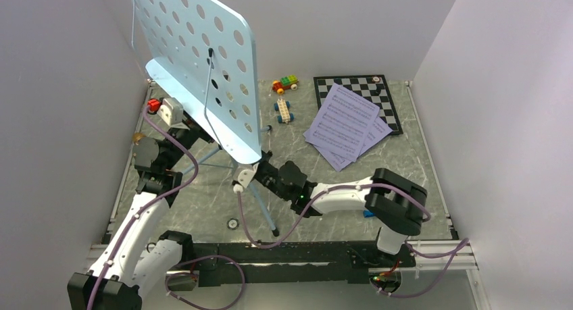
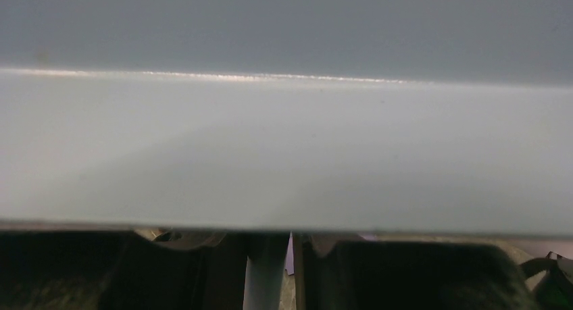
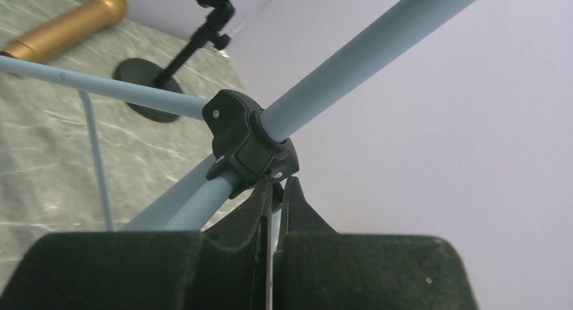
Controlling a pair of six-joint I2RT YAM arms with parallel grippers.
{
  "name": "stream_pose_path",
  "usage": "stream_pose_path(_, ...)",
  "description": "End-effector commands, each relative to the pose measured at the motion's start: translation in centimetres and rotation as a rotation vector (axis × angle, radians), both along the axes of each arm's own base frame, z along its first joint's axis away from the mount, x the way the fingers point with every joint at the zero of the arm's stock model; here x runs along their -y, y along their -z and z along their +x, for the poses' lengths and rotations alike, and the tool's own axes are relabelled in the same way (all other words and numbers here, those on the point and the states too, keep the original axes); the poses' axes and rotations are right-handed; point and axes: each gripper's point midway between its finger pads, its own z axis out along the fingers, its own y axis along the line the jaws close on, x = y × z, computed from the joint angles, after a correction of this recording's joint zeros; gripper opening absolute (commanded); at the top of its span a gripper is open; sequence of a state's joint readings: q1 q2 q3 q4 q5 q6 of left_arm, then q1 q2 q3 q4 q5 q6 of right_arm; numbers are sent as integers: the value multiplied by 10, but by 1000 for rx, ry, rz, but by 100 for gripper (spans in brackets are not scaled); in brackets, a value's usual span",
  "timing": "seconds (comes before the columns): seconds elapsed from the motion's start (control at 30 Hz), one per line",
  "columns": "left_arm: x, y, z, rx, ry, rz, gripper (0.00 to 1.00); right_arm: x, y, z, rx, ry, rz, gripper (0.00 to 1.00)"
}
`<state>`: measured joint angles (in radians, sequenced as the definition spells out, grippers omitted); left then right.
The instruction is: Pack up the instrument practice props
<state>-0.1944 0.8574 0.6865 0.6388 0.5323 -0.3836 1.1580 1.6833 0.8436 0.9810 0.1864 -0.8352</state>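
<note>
The light-blue music stand leans over the left of the table, its hole-punched desk raised. In the left wrist view the desk's underside fills the frame, and my left gripper is shut around the stand's pole. My right gripper is shut with its tips against the black tripod hub; a thin pale sliver shows between them. White sheet-music pages lie at the right rear. The gold-brown microphone and black mic stand rest beyond the legs.
The chessboard lies at the back right, partly under the pages. Two toy brick cars sit behind the stand. A tripod leg reaches toward the near edge, beside a small round piece. White walls enclose three sides.
</note>
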Motion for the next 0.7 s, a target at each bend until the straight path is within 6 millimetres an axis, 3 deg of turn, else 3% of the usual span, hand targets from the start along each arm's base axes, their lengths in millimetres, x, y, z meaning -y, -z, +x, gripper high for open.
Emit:
stream_pose_path(0.0, 3, 41, 19, -201, 3, -27, 0, 16, 70, 8, 124, 149, -304, 0)
stream_pose_path(0.1, 2, 42, 20, -197, -3, -22, 0, 17, 53, 10, 60, 172, -225, 0)
stream_pose_path(0.13, 1, 44, 21, -196, -10, -15, 0, 15, 46, 9, 9, 162, -195, 8)
stream_pose_path(0.2, 0, 46, 23, -195, -23, 3, 0, 13, 28, 4, -118, 125, -119, 39)
stream_pose_path(0.23, 0, 47, 23, -197, -25, 7, 0, 14, 16, 3, -166, 115, -70, 50)
stream_pose_path(0.33, 0, 47, 24, -194, -21, -6, 0, 17, -16, -3, -257, 101, 26, 69)
stream_pose_path(0.5, 1, 43, 22, -188, -17, -10, 0, 34, -34, -10, -499, 136, 175, 82)
stream_pose_path(0.67, 0, 41, 20, -178, -21, -13, 0, 45, -50, -6, -1037, 10, 446, 90)
